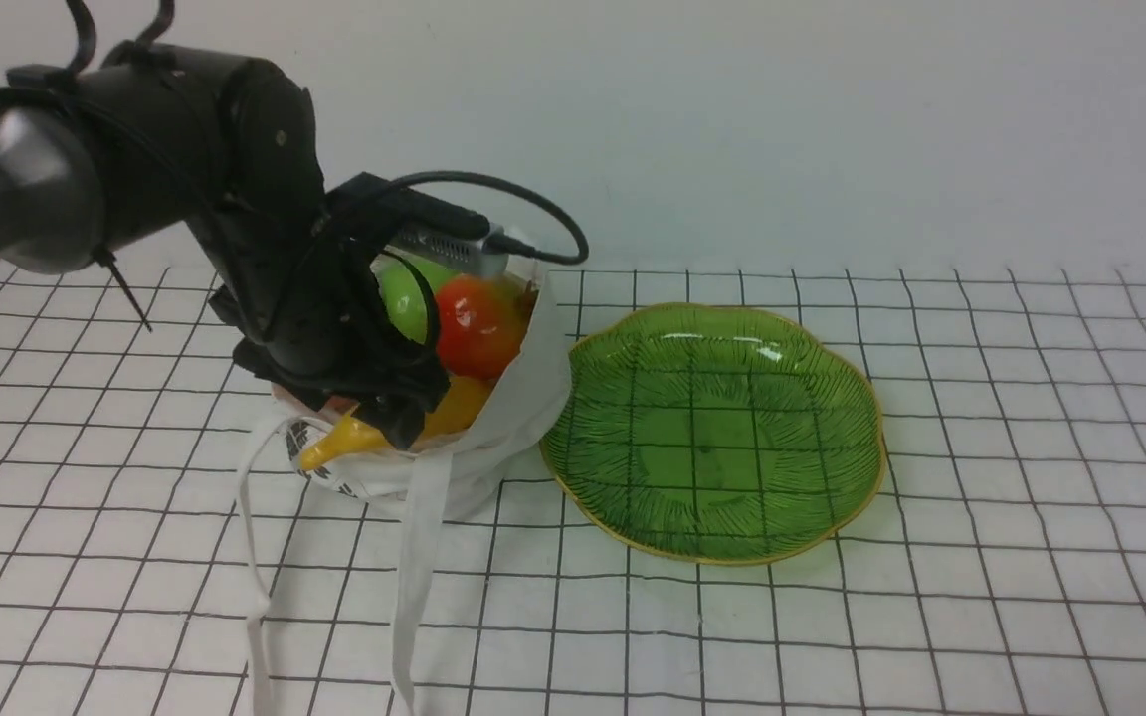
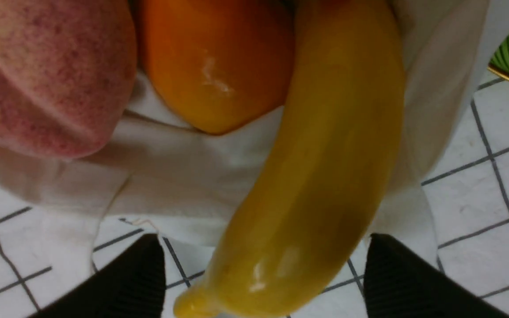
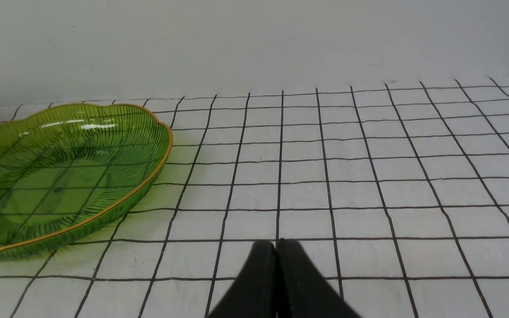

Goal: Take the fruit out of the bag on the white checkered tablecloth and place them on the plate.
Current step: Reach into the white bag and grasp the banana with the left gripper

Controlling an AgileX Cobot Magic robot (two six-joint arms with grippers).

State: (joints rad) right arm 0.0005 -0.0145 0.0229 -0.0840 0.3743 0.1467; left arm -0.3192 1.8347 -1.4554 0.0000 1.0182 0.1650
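The white bag (image 1: 493,428) lies open on the white checkered tablecloth (image 1: 931,597), left of the green plate (image 1: 837,517). In it I see a green apple (image 1: 402,296), a red-orange apple (image 1: 474,323) and the yellow banana (image 1: 334,447), whose tip pokes out of the front. My left gripper (image 1: 404,418) hangs over the bag mouth. In the left wrist view it (image 2: 263,238) is open, with a black finger (image 2: 139,274) on each side of the banana (image 2: 325,176) and gaps between. The orange (image 2: 214,66) and the pink peach (image 2: 47,75) lie beside it. My right gripper (image 3: 276,247) is shut and empty over the cloth.
The bag's long straps (image 1: 414,587) trail toward the front edge. The plate (image 3: 148,176) holds nothing and lies to one side of my right gripper. A plain white wall stands behind the table. The right arm does not show in the front view.
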